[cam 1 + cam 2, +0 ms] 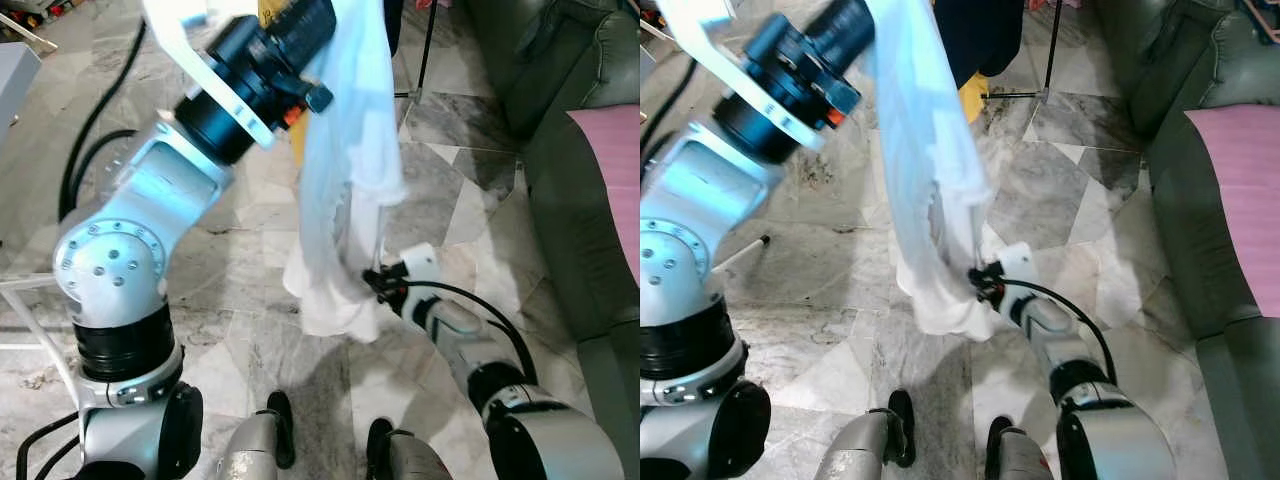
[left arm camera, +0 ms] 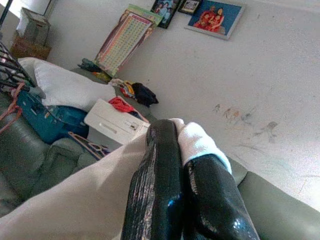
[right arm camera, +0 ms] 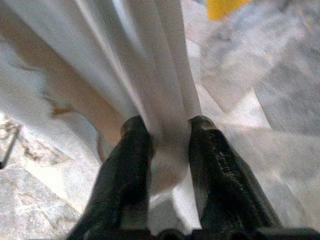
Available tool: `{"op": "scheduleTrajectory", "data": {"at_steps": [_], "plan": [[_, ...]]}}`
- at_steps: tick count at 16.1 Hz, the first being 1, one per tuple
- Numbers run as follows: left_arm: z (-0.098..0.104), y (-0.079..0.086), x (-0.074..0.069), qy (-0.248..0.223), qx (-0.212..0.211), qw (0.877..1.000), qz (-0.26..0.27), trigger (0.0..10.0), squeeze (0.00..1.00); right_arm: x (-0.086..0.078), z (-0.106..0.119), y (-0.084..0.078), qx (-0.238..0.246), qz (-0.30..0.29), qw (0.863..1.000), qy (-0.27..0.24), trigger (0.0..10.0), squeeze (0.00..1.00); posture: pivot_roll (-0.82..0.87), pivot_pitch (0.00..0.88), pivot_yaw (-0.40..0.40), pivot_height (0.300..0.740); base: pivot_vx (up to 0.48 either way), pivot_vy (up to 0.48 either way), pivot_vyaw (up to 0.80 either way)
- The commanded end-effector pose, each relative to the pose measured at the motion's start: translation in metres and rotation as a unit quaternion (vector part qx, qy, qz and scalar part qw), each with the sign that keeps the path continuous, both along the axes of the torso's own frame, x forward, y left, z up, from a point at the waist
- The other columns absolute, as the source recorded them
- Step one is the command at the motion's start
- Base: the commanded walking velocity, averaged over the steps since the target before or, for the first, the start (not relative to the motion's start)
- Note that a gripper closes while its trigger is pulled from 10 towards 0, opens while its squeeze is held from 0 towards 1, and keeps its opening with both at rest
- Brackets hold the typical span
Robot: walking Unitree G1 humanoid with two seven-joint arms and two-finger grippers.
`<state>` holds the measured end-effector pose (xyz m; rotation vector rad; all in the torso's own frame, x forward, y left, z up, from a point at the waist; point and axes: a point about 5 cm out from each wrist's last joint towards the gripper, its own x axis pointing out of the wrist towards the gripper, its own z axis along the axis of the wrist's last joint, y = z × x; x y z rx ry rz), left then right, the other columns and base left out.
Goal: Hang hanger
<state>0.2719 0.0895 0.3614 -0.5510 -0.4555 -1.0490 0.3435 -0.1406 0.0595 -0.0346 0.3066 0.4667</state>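
Holding the cloth (image 1: 345, 150) up, your left hand (image 2: 175, 165) and right hand (image 3: 167, 145) both pinch it; next find a rail.

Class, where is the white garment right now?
The white garment hangs mid-scene above the marble floor, its top pinched by the left gripper, its lower folds by the right gripper.

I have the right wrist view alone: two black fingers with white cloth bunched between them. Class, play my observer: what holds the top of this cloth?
Observer: The left gripper, raised high, is shut on the white garment.
Operator: Where is my gripper on it?
Observer: The right gripper grips it near the lower hem, above the marble floor.
Operator: Anything nearby?
Observer: A green sofa stands to the robot's right.
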Motion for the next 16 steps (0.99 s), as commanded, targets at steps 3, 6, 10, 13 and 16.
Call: {"op": "scheduleTrajectory", "data": {"at_steps": [3,6,10,13,16], "plan": [[0.009,-0.001,-0.008,-0.02,-0.003,1.0,-0.008,10.0,0.0,-0.011,-0.018,-0.009,-0.008,-0.036,0.999,0.03,0.0,0.0,0.17,0.297,0.035,0.74,0.0,0.0,0.0],[0.008,-0.002,-0.008,-0.02,-0.004,1.0,-0.006,10.0,0.0,-0.015,-0.022,-0.034,-0.011,-0.091,0.995,0.034,0.0,0.0,0.17,0.287,0.044,0.74,0.0,0.0,0.0],[0.006,-0.005,-0.007,-0.017,-0.006,1.0,0.001,10.0,0.0,-0.018,-0.019,-0.064,-0.019,-0.141,0.99,0.025,0.0,0.0,0.16,0.284,0.041,0.74,0.0,0.0,0.0],[-0.02,-0.004,0.003,0.029,-0.001,0.999,0.018,10.0,0.0,-0.011,0.0,-0.081,-0.017,-0.152,0.988,-0.026,0.0,0.0,0.12,0.285,0.037,0.74,0.0,0.0,0.0],[-0.09,0.014,0.029,0.142,0.022,0.987,0.07,10.0,0.0,0.005,0.051,-0.094,0.01,-0.146,0.977,-0.154,0.0,0.0,0.07,0.284,0.034,0.74,0.0,0.0,0.0]]}}
